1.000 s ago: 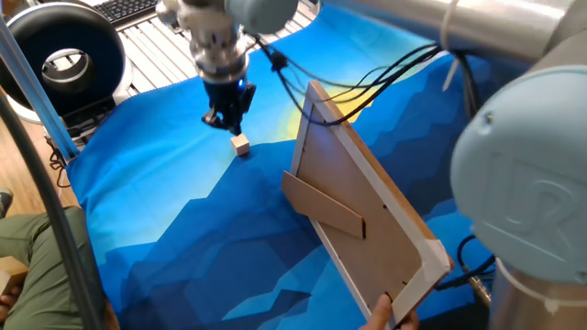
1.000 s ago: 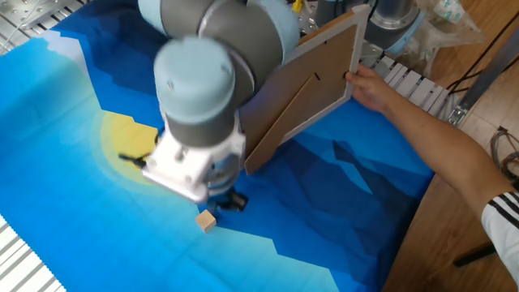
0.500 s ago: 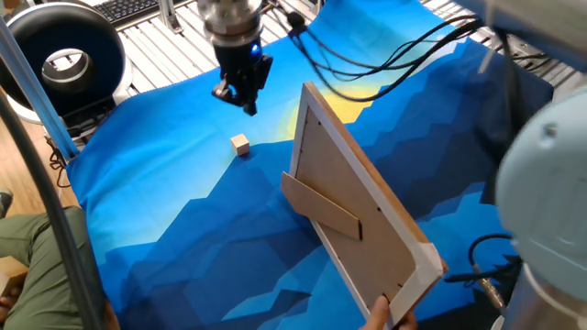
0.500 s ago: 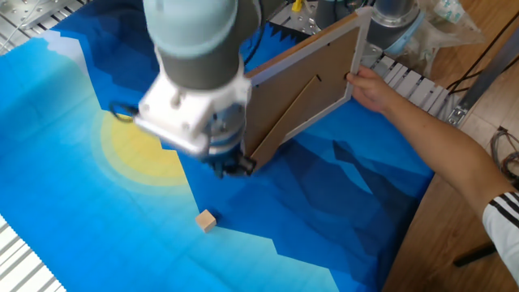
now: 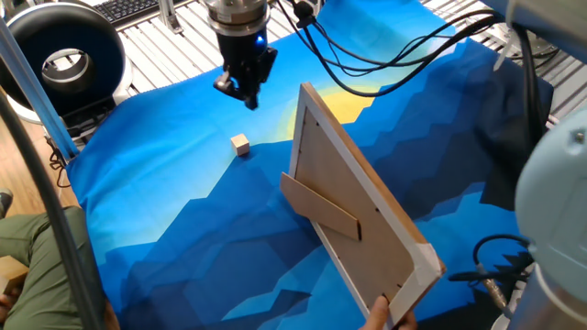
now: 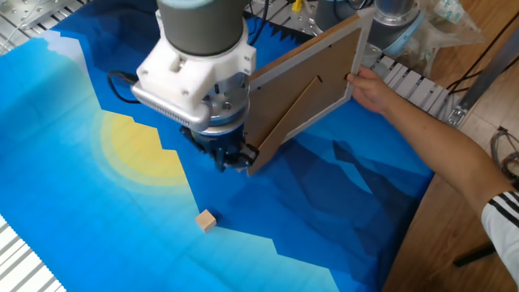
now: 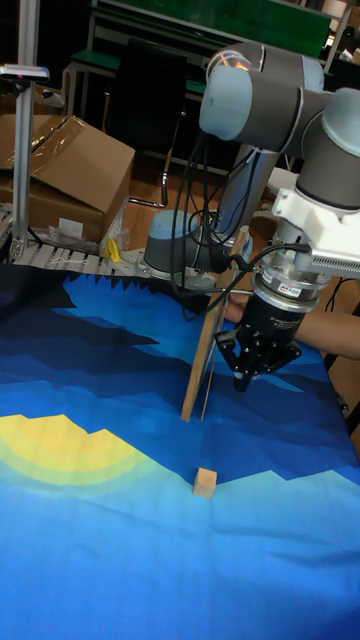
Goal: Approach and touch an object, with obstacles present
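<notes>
Currently the gripper [image 5: 246, 90] hangs above the desk with the small wooden cube [image 5: 240, 144] lying clear of it, below and toward the near side in one fixed view; in the tall fixed view the cube [image 7: 205, 483] sits lower and to the left of the gripper [image 7: 252, 368]. You must therefore plan a move that descends and travels away from the frame. The jaws appear drawn close together with nothing between them, though the narrow gap cannot be judged with certainty. The cube has no long axis to align to; it is roughly equal on all sides and rests flat on the blue and yellow patterned cloth [image 5: 183, 229] covering the desk. The picture-frame back [image 5: 358, 206], with its brown prop leg [image 5: 321, 205] facing the camera, stands tilted on one edge and is steadied at one corner by a person's hand [image 6: 375, 88]. In the other fixed view the gripper [image 6: 229, 156] is just beside the lower edge of the frame [image 6: 304, 81], while the cube [image 6: 206, 220] lies well apart from it on open cloth. Judge the frame as the only obstruction: it stands on the side of the gripper opposite the cube, so the path down to the cube looks unobstructed. The cube is light and would likely slide on the cloth if struck sideways, so make contact from above.
</notes>
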